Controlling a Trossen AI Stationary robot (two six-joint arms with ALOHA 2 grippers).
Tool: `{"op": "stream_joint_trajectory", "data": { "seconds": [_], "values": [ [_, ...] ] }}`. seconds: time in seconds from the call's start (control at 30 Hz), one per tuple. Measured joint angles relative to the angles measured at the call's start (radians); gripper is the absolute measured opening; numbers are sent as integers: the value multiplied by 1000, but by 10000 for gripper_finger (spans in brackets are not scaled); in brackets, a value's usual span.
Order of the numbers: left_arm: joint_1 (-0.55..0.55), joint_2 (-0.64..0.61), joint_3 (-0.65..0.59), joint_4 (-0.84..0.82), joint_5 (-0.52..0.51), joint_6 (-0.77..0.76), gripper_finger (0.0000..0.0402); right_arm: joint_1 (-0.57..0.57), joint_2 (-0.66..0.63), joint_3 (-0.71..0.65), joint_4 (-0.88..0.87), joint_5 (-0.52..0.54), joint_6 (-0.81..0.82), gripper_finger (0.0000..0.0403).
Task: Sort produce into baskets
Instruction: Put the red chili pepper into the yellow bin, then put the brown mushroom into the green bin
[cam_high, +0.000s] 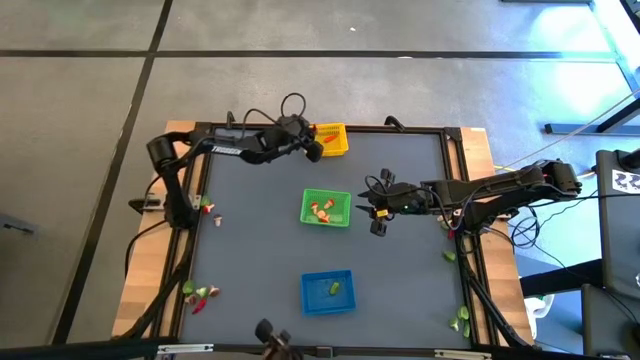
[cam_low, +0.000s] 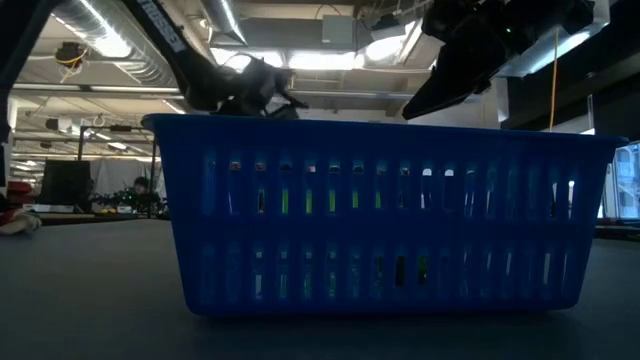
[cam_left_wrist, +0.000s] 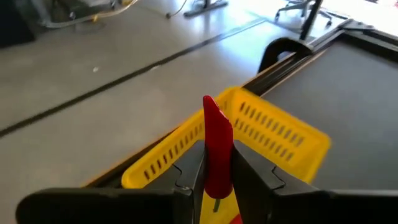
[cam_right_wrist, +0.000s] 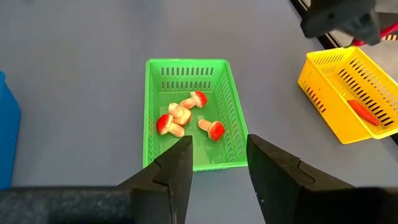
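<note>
My left gripper (cam_high: 313, 150) is at the table's far edge, just on the left side of the yellow basket (cam_high: 331, 139), and is shut on a red chilli-shaped piece (cam_left_wrist: 216, 146). The yellow basket holds an orange-red piece (cam_right_wrist: 364, 112). My right gripper (cam_high: 373, 210) is open and empty, just right of the green basket (cam_high: 326, 208), which holds several red-capped mushroom pieces (cam_right_wrist: 183, 115). The blue basket (cam_high: 328, 292) stands near the front edge with a green piece in it and fills the low view (cam_low: 380, 215). My left gripper pinches the red piece between its two fingers, at the piece's lower half (cam_left_wrist: 216, 177). The piece stands on end, its pointed tip (cam_left_wrist: 209, 101) rising past the fingertips. It is lifted clear, with the yellow basket beyond it.
Loose produce lies at the table's left edge (cam_high: 207, 209), the near left corner (cam_high: 200, 295), the right edge (cam_high: 450, 256) and the near right corner (cam_high: 462, 320). Cables run along the wooden frame. Bare grey mat lies between the three baskets.
</note>
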Motion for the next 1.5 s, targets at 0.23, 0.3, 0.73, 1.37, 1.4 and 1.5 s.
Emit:
{"op": "stream_joint_trajectory", "data": {
  "seconds": [0.23, 0.3, 0.73, 1.37, 1.4, 1.5],
  "values": [
    [12, 39, 0, -7, 10, -23, 75, 0, 0, 0, 0, 0, 0, 152],
    [10, 39, 0, -7, 14, -23, 89, 0, 0, 0, 0, 0, 0, 152],
    [-27, -85, 0, -176, 65, -12, 157, 0, 0, 0, -5, 0, -2, 152],
    [-224, -578, 0, -1060, 65, -35, 147, 0, 0, 0, -1, 0, 0, 152],
    [-237, -591, 0, -1113, 65, -61, 147, 0, 0, 0, 0, 0, 0, 152],
    [-280, -617, 0, -1275, 65, -159, 147, 0, 0, 0, -1, 0, 1, 152]
  ]
}}
